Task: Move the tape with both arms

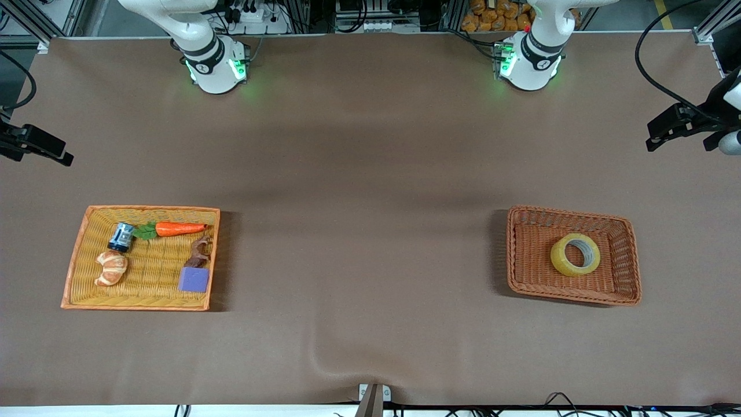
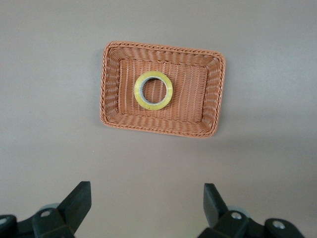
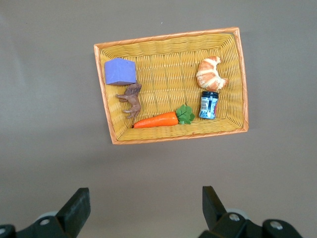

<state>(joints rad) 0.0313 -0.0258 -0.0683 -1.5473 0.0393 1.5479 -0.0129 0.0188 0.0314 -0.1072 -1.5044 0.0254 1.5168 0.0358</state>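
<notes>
Brown matting covers the desk (image 1: 370, 174) I am working over, and both arm bases stand along its farther edge. Toward the left arm's end I see a reddish-brown wicker basket (image 1: 524, 255), and the tape (image 1: 575, 255) lies flat on its floor, near the middle, its grey-white core facing up. Toward the right arm's end sits a yellow wicker tray (image 1: 78, 266) holding a carrot (image 1: 179, 229), a small blue jar (image 1: 121, 237) on its side, a croissant (image 1: 111, 268), a brown animal figure (image 1: 199, 252) and a purple cube (image 1: 194, 279) nearest the front camera. My left tool (image 2: 147, 206) hangs high over the desk with the basket and tape in its wrist view, its fingers (image 2: 79, 201) spread wide and gripping nothing. My right tool (image 3: 146, 206) hangs likewise above the desk by the tray, fingers (image 3: 77, 203) spread wide and bare. Neither tool touches anything.
</notes>
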